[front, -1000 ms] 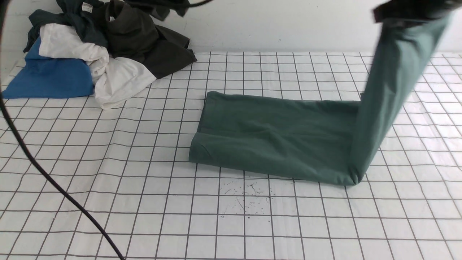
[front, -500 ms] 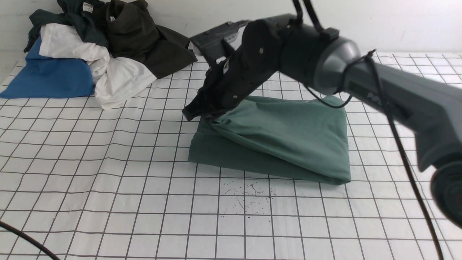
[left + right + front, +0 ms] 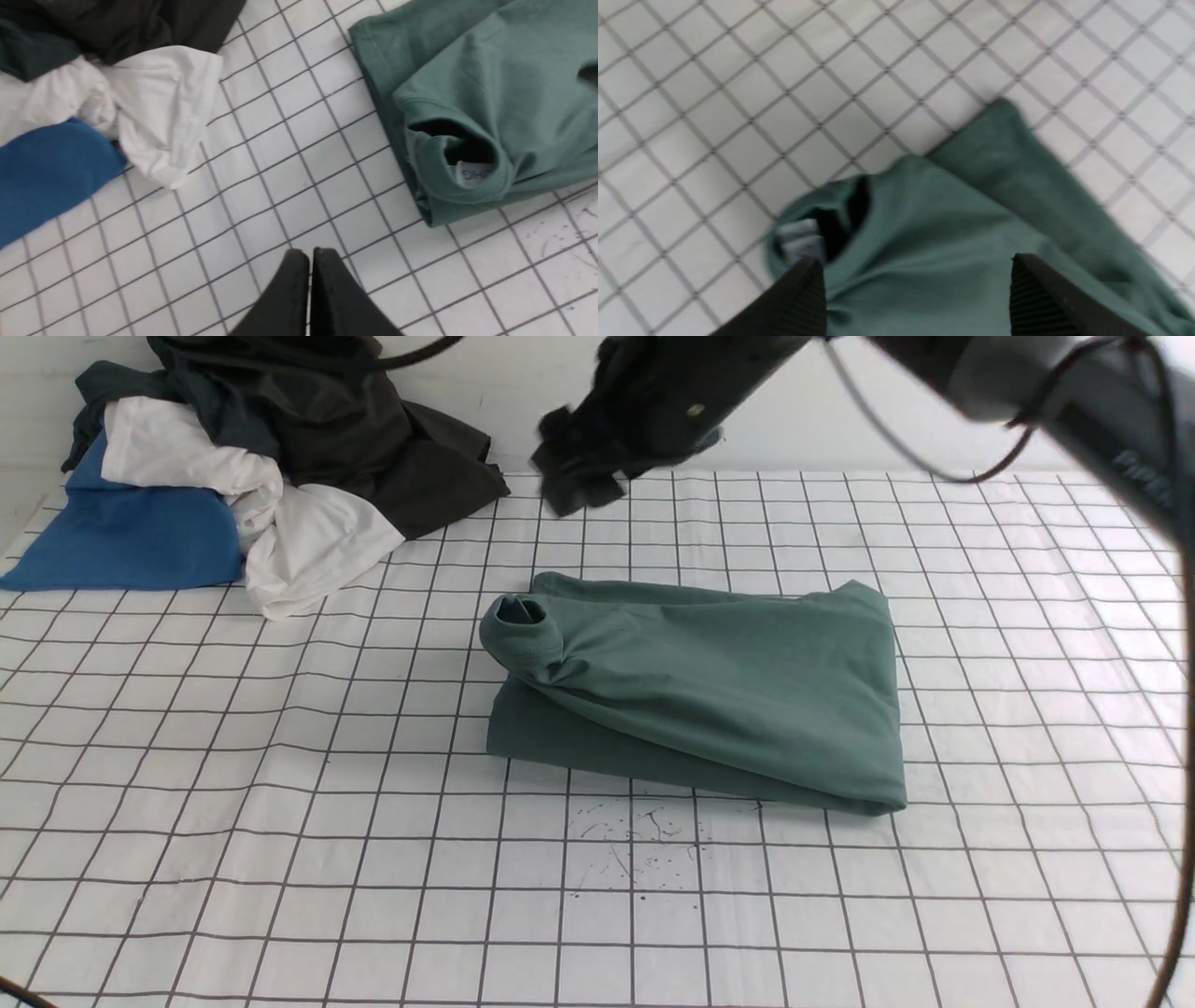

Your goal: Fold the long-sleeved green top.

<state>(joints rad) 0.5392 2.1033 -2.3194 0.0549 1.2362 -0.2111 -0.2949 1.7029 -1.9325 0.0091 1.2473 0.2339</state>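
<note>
The green long-sleeved top lies folded double on the gridded table, its ribbed neck bunched at the left end. My right gripper hangs blurred above the table's back edge, clear of the cloth. In the right wrist view that gripper stands open over the top, with nothing between its fingers. The left gripper is shut and empty over bare table, beside the top's neck end. The front view shows the left gripper at the top left, dark against the dark clothes.
A pile of clothes sits at the back left: blue, white and dark garments. Ink specks mark the table in front of the top. The back wall rises just behind the grid.
The right gripper swung the raised half of the top leftward over the flat half, let it go, opened wide and lifted away toward the back.
</note>
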